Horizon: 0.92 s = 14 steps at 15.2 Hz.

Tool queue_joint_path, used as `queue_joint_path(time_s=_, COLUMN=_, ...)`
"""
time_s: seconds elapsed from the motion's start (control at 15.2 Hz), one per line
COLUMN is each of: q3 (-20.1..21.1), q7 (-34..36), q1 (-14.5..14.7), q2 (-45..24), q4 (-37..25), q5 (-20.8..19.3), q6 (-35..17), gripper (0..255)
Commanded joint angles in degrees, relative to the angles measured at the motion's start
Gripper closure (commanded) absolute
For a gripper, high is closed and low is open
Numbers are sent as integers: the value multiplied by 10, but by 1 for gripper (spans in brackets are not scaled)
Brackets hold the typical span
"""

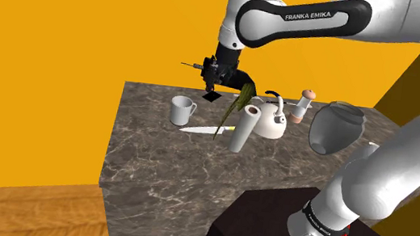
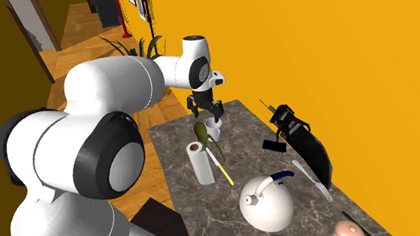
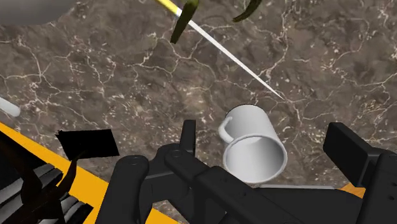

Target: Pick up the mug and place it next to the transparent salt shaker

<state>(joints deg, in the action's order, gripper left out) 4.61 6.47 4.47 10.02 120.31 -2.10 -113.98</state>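
The mug stands upright on the dark, veined tabletop, toward the shoulder view's left end, with a thin knife lying just beside it. The claw hangs over it with its fingers spread wide, one on each side of the cup. As far as I can see neither touches it, so nothing is held.

It looks like a plain white cup: rigid, probably light, with a thin round wall, an open mouth and a small loop handle that sticks out toward one finger. I'd guess the surface is slick, and a round wall can squirm out of a loose pinch. The safest hold seems to be squarely across the body just under the rim, clear of the handle. It would likely chip if dropped on that stone-like top.

The salt shaker, slim with a pale body and a brownish cap, stands well apart, with a round white kettle roughly between the two.
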Motion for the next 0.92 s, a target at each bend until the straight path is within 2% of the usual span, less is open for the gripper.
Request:
queue_joint_path(time_s=0.0, q3=9, q7=11, q1=5, q2=-42, q4=-21, q5=-5, q6=-15, gripper=0)
queue_joint_path(time_s=0.73, q3=28, q7=49, q1=35, q2=-284, q4=-202, q5=-47, q6=-42, gripper=0)
queue_joint_path(time_s=0.86, q3=28, q7=50, q1=36, q2=-294, q4=-205, q5=-48, q6=-48, gripper=0)
